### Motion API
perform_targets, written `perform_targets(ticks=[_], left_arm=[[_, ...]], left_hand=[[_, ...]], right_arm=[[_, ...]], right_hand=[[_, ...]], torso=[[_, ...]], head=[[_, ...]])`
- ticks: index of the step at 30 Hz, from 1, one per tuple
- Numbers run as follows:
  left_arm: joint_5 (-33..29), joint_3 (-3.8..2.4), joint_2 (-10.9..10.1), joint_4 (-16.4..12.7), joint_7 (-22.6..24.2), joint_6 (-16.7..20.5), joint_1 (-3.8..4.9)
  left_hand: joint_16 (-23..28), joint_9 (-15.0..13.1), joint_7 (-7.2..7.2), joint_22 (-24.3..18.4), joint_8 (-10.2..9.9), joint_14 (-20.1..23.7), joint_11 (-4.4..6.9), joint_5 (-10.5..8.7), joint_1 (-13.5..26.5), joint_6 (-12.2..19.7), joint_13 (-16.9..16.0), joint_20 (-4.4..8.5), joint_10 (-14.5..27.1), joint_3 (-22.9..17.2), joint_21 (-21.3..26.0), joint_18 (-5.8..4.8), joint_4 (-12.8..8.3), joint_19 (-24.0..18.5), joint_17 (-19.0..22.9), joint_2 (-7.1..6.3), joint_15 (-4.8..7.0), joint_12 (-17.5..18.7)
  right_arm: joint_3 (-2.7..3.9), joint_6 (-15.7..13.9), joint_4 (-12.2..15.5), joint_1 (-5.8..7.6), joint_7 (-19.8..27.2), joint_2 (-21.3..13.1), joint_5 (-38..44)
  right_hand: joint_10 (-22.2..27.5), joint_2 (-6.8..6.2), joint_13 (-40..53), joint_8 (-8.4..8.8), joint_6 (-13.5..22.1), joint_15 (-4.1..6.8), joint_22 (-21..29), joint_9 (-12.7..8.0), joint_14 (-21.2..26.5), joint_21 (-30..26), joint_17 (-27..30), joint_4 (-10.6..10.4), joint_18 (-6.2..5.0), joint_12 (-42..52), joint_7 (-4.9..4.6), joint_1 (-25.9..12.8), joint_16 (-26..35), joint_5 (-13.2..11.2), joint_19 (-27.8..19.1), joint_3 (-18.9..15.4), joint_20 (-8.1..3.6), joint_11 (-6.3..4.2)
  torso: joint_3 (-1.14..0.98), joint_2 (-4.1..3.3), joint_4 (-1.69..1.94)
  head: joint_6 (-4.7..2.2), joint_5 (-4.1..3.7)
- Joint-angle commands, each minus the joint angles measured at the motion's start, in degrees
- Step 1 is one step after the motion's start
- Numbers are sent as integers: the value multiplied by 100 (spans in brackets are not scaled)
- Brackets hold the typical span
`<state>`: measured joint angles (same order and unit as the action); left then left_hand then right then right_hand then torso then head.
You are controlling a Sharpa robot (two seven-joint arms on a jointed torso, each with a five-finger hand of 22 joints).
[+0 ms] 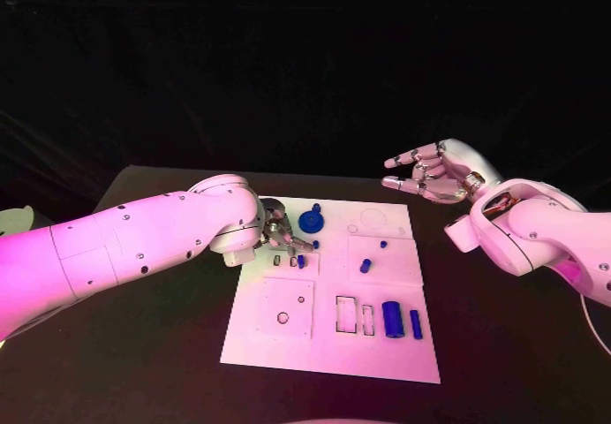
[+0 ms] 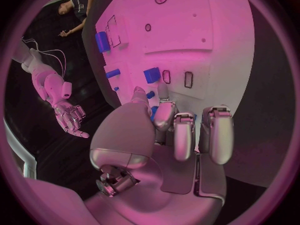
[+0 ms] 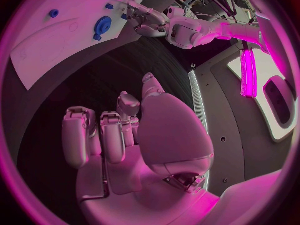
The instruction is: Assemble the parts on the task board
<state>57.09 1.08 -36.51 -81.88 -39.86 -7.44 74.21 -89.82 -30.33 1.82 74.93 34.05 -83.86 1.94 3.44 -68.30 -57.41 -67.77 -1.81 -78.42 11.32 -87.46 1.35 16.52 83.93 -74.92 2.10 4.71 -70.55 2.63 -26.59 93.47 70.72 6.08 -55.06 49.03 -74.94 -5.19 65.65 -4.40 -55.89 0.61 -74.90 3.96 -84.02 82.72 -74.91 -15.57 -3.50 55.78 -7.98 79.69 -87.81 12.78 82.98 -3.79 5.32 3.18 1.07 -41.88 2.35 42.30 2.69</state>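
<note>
task board (image 1: 334, 353) lies at the middle of the black desk (image 1: 509, 353), blue parts (image 1: 392, 319) at its 4 o'clock. left hand (image 1: 282, 237) hovers over its 11 o'clock area, fingers curled, grasp unclear. right hand (image 1: 437, 172) at 1 o'clock, off the board, fingers released.

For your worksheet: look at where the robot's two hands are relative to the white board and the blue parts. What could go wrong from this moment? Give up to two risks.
1. The left hand is low over the task board, fingers right beside a small blue part. It may knock that part or the blue gear instead of gripping cleanly; whether it holds anything cannot be told.
2. The left arm hides part of the board from the head view, so a misplacement there could go unnoticed.
</note>
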Motion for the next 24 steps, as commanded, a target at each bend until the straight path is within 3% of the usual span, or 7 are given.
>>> perform_targets(ticks=[1,7,24], left_arm=[[75,4,24,8,-213,-258,9],[78,10,26,-2,-206,-227,8],[78,20,39,-29,-199,-412,7]], left_hand=[[-18,-8,9,1087,31,-614,-2,-36,-50,49,-10,49,-45,24,-34,-38,-4,417,-1508,4,39,-31],[-18,-41,3,1110,53,-614,3,-37,-51,43,-40,52,-63,31,-46,-43,5,427,-1508,7,42,-57],[-18,-180,-20,1131,119,-614,23,-28,-185,60,-87,67,-93,-1,-57,-47,-17,433,-1508,26,59,-91]], right_arm=[[0,6,-4,-4,22,17,67],[-2,3,-26,-7,18,37,86],[-8,44,-81,-17,-12,82,94]], right_hand=[[16,70,-16,4,-47,56,-3,4,-512,-38,-1176,15,26,-18,-9,2,19,83,-7,-44,-48,-12],[15,77,-26,7,-51,59,-2,4,-512,-40,-1174,17,26,-22,-7,7,21,130,-6,-54,-50,-14],[13,86,-33,8,-55,60,-3,4,-512,-40,-1173,18,27,-24,-6,12,22,168,-5,-62,-52,-16]], torso=[[-4,-2,-10],[-4,1,5],[-4,-4,0]], head=[[15,-3],[20,-15],[29,1]])
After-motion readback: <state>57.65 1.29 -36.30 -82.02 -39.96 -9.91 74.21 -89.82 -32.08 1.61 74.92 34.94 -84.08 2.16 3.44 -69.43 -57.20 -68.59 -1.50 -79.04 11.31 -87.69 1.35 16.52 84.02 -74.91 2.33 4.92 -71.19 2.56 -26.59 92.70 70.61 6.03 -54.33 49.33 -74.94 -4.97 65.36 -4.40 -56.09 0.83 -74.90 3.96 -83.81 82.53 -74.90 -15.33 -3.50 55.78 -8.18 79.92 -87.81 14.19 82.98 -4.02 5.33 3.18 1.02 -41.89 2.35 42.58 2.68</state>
